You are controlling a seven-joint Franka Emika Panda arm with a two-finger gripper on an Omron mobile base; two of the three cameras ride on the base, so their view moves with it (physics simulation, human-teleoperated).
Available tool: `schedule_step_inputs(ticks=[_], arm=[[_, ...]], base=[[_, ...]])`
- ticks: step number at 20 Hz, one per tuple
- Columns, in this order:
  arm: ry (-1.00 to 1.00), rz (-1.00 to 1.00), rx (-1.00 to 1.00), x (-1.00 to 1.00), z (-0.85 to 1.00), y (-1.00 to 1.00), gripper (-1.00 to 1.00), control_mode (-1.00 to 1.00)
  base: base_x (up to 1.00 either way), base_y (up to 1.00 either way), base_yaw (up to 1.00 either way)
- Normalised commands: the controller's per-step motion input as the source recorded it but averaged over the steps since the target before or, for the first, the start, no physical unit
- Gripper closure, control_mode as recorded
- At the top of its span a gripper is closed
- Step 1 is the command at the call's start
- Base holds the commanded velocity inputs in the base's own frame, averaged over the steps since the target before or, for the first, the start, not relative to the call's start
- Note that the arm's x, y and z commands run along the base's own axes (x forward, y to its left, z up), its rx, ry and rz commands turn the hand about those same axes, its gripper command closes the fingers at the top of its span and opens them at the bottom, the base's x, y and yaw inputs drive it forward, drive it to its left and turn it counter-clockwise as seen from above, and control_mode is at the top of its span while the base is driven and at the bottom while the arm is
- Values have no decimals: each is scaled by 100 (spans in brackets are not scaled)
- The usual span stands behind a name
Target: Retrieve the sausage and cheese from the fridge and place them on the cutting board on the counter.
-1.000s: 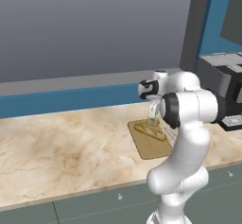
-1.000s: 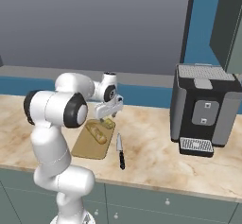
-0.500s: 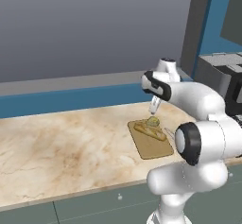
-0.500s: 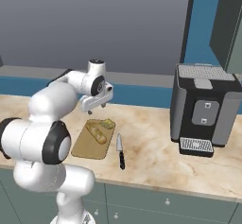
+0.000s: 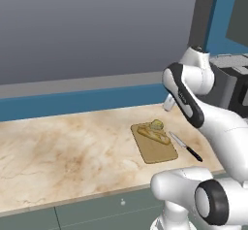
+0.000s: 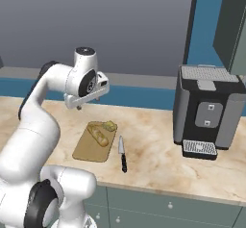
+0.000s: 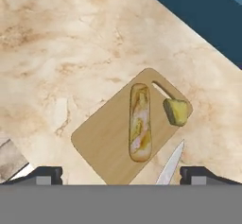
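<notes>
Beige marbled tabletop (image 5: 72, 146) along a blue-trimmed wall. Near its middle, a small tan cutting board (image 5: 157, 149), lying flat. On the board, a pale yellowish elongated item (image 7: 140, 122), diagonally across it, and a small yellow lump of cheese (image 7: 176, 111) at the far end, just beside that item and close to the board's handle slot. Slim dark-handled knife (image 6: 122, 153) on the stone just beside the board, blade roughly parallel to the board's long edge. Off to the right, a dark coffee machine (image 6: 207, 111) standing upright against the wall. White arm bent high over the tabletop, claw (image 6: 78, 107) raised above the board's far end and apart from everything. In the hand view, claw (image 7: 121, 175) looking straight down on the board, dark fingertips (image 7: 47, 175) spread wide at the lower corners, nothing between them.
</notes>
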Motion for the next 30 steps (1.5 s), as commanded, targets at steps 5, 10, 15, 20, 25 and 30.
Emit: schedule_step_inputs(ticks=[5,10,15,20,25,30], arm=[[-7,-18,0,-72,94,9,-100,-100],[-18,-15,0,-66,70,18,-100,-100],[-27,-10,0,-86,15,1,-100,-100],[-26,-6,0,-76,5,1,-100,-100],[-3,0,0,-7,0,2,-100,100],[0,0,0,0,0,0,-100,100]], base=[[0,0,0],[0,0,0],[0,0,0],[0,0,0],[-26,1,1],[-100,11,12]])
